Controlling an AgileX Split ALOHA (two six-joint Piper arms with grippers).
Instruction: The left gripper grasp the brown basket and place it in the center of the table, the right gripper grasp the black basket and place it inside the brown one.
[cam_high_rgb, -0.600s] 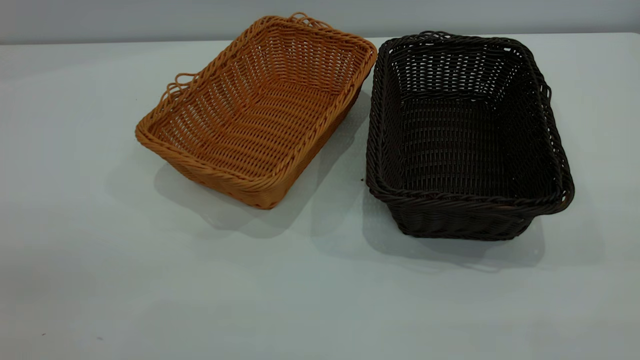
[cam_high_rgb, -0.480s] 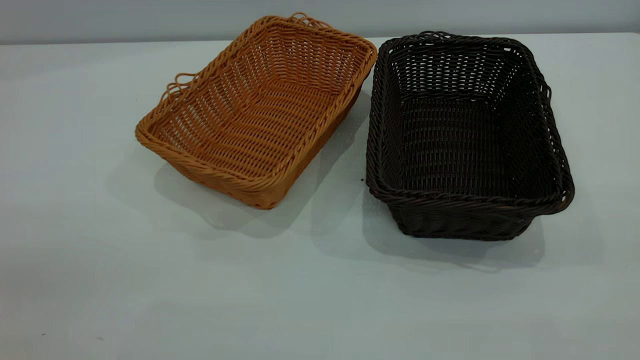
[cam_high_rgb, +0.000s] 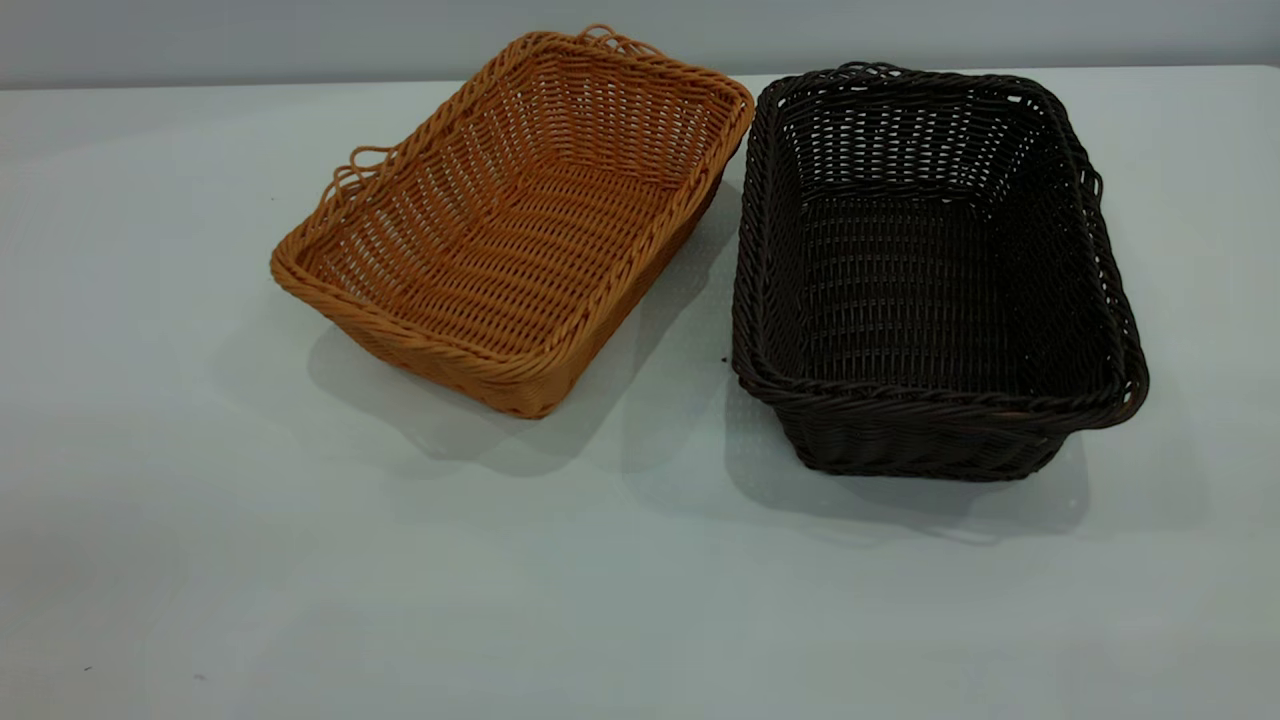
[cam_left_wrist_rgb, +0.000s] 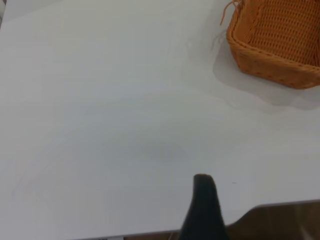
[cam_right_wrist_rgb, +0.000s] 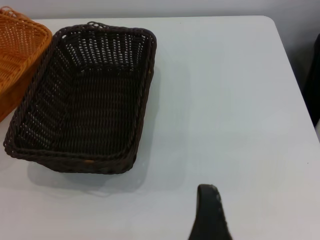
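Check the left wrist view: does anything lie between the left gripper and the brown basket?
Nothing: only bare table separates the left gripper from the brown basket.

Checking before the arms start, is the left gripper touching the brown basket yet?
Apart. The left wrist view shows the left gripper over bare table, the brown basket well away.

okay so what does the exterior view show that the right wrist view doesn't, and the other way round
Only the exterior view shows the whole brown basket, angled, with its far corner close against the black basket, plus bare table in front of both; no arm appears. Only the right wrist view shows one dark fingertip of the right gripper, the table's rounded corner and the bare stretch beyond the black basket. Both show the whole black basket, empty, beside the brown one.
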